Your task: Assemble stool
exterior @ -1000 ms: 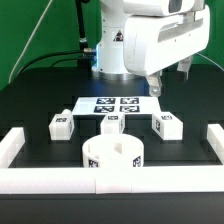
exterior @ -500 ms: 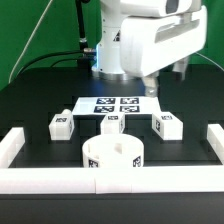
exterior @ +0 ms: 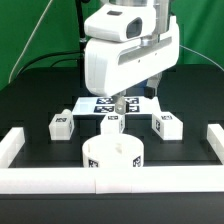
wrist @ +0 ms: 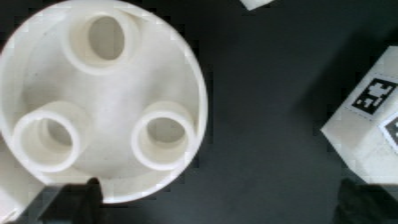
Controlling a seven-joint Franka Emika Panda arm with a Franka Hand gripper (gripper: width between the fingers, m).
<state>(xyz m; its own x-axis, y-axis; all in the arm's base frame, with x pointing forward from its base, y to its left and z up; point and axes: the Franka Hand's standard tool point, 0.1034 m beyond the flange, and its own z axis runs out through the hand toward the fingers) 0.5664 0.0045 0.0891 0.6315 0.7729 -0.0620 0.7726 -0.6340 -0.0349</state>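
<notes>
The seat disc point(exterior: 112, 156) is laid sockets upward (three are seen) so the legs point(exterior: 62, 124) can be inserted; the gripper point(exterior: 134, 95) is held spread, empty.

My arm point(exterior: 128, 50) comes in from the far side of the counter point(exterior: 30, 105) and bends over, with the wrist pointing almost straight down. My end effector point(exterior: 135, 95) hangs low above the middle of the counter, a little toward the exterior view's right. Its jaws stand mostly open and grip nothing. In the wrist view my dark fingertips point(wrist: 68, 200) show only at the frame's edge, well apart from each other; their pads are blurred.
</notes>
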